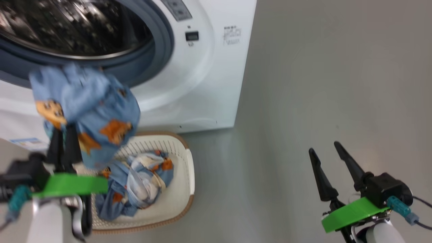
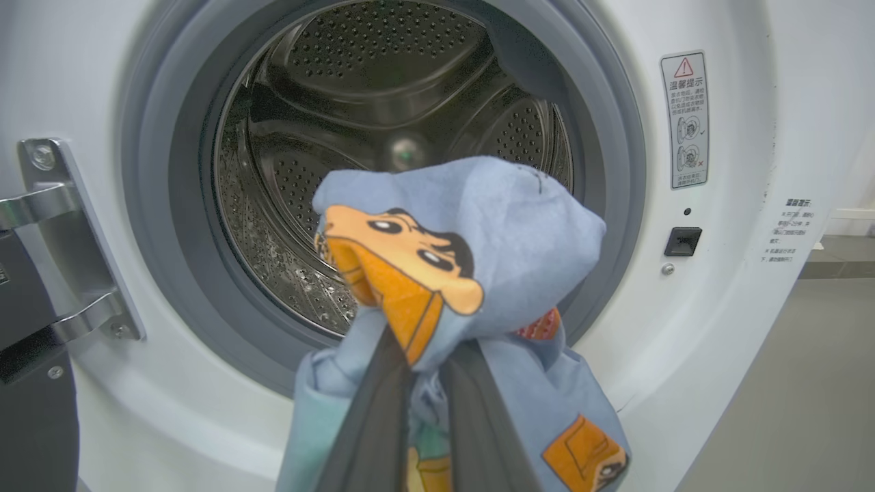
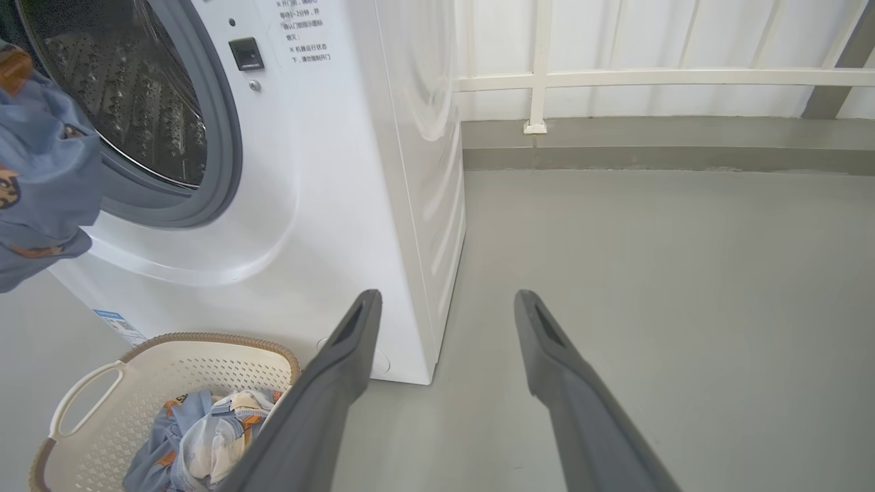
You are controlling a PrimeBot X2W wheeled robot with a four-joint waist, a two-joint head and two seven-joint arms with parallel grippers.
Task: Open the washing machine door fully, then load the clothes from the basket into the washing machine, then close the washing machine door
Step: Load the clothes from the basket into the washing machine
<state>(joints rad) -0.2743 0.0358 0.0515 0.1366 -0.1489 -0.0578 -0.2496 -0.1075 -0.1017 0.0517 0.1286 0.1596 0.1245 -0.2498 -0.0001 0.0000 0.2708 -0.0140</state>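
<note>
so the left pincer [image 1: 64, 135] at the lower left of the head view is clenched on a blue cloth [image 1: 91, 101] with orange cartoon prints. it's all bunched up and flopping over the fingers, held up right in front of the washing machine [image 1: 209, 84] opening. in the left wrist view the cloth sits dead centre, just outside the grey rubber seal [image 2: 157, 205], with the shiny steel drum [image 2: 369, 89] behind it. the door [image 2: 31, 410] is swung open, you can see its dark edge and the metal hinge [image 2: 75, 232] along the left edge of that frame. the other clothes [image 1: 138, 182] lie crumpled in the basket [image 1: 185, 168], which stands on the grey floor [image 1: 320, 84] just below the machine's front, bottom centre-left of the head view. the right pincer [image 1: 323, 147] is at the lower right, released, fingers spread wide over the floor, well apart from the basket; in the right wrist view the basket shows at the lower left
</note>
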